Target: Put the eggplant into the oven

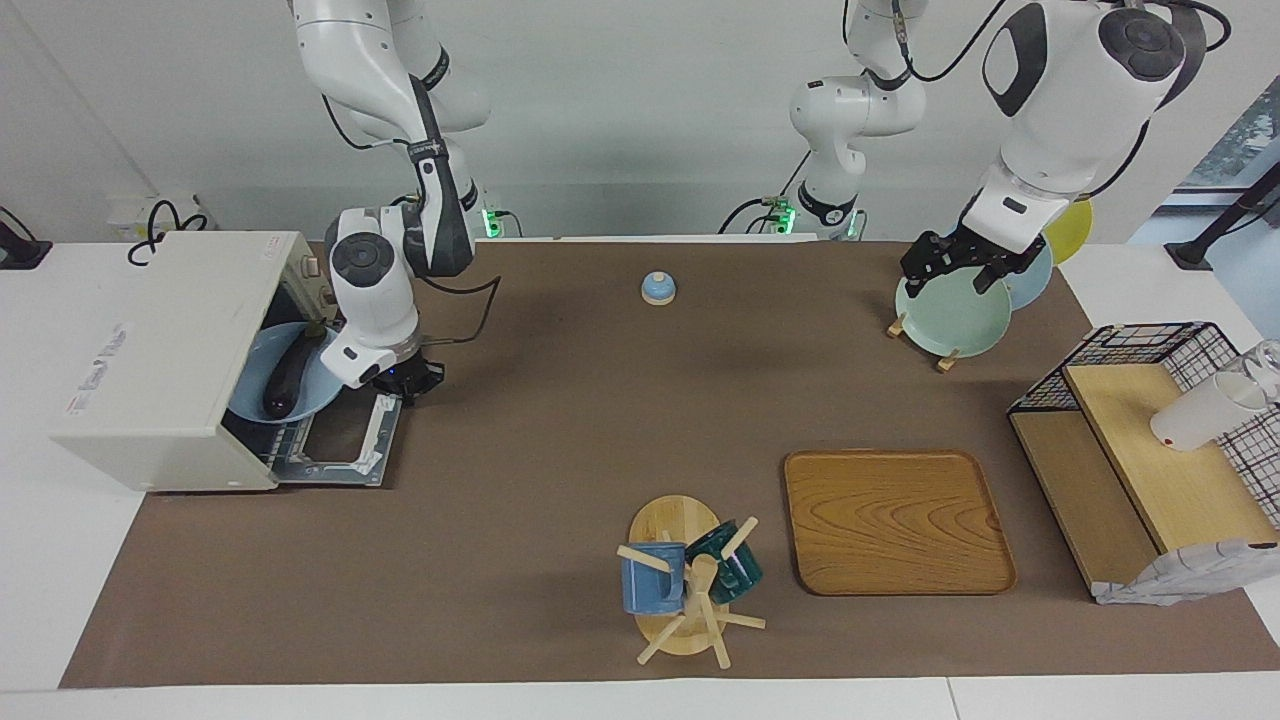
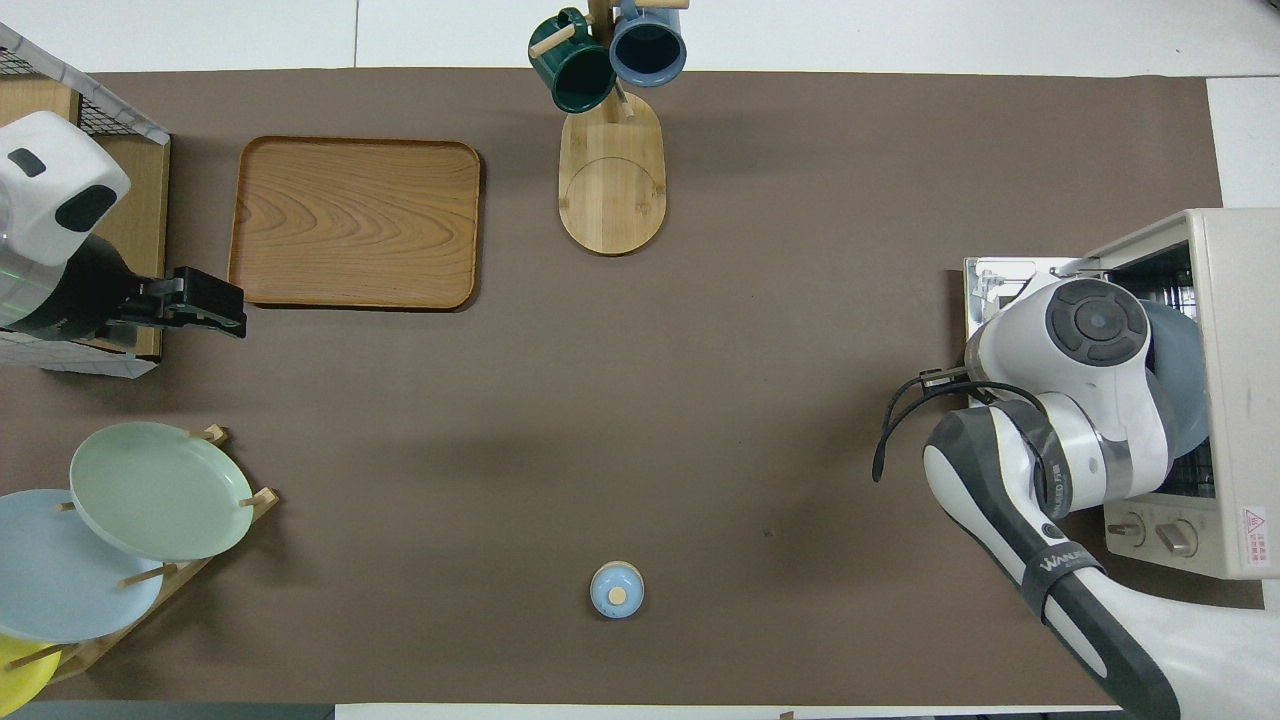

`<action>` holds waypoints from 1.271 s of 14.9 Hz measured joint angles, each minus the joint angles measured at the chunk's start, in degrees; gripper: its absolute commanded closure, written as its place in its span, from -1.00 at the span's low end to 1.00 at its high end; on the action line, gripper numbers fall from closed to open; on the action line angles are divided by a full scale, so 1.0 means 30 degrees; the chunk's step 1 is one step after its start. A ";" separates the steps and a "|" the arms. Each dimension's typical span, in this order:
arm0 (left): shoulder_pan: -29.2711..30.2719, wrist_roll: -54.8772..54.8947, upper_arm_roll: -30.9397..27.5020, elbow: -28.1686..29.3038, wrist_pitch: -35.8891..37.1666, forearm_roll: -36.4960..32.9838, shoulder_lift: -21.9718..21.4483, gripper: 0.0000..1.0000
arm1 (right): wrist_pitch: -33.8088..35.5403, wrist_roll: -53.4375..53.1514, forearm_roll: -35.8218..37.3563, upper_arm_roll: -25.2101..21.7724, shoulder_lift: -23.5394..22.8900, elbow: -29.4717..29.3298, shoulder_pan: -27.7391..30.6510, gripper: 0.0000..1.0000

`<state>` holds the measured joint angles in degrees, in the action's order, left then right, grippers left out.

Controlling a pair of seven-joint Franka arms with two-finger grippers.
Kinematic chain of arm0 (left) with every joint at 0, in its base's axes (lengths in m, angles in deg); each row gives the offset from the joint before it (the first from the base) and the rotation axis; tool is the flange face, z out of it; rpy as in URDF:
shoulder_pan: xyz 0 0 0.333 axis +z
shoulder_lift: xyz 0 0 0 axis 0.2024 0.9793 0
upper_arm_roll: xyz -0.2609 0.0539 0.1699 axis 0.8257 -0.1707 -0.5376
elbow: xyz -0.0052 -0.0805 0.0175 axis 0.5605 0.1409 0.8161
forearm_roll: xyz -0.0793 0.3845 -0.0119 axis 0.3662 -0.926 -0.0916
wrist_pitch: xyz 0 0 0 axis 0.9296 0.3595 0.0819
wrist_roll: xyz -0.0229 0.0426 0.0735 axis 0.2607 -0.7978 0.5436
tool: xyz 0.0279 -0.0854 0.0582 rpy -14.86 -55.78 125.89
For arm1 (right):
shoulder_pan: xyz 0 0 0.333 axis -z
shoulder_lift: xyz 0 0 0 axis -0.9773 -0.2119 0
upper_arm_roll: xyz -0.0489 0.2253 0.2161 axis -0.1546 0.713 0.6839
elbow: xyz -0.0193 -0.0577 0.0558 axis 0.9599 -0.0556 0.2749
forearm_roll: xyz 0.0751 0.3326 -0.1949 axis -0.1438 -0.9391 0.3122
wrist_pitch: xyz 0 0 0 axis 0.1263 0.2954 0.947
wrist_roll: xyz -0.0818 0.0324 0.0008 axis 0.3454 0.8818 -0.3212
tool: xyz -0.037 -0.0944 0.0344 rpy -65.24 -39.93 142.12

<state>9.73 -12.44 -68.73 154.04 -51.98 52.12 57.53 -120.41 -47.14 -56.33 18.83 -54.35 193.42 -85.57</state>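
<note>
The eggplant (image 1: 288,375) is dark and glossy. It lies on a blue plate (image 1: 312,398) that rests on the rack inside the off-white oven (image 1: 170,350) at the right arm's end of the table. The oven's door (image 1: 345,445) is dropped open. My right gripper (image 1: 408,378) is low over the open door, right beside the plate's rim. In the overhead view the right arm hides the eggplant, and only the plate's edge (image 2: 1190,400) and the oven (image 2: 1235,380) show. My left gripper (image 1: 955,270) is open and empty, and waits high between the plate rack and the wooden tray; it also shows in the overhead view (image 2: 225,305).
A rack holds a green plate (image 1: 955,318), a light blue one and a yellow one. A wooden tray (image 1: 895,520), a mug tree (image 1: 690,580) with a blue and a green mug, and a small blue lidded pot (image 1: 658,288) stand on the brown mat. A wire-mesh wooden shelf (image 1: 1150,450) holds a white cup.
</note>
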 measured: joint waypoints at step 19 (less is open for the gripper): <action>0.0000 0.0000 0.0000 0.0000 0.0000 0.0000 0.0000 -1.00 | 1.2668 0.5450 -0.1853 -0.0306 0.4118 -0.7777 0.2907 -0.15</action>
<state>9.73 -12.44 -68.73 154.04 -51.98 52.12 57.53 -82.40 -30.79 -61.89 17.91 -42.00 170.09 -76.85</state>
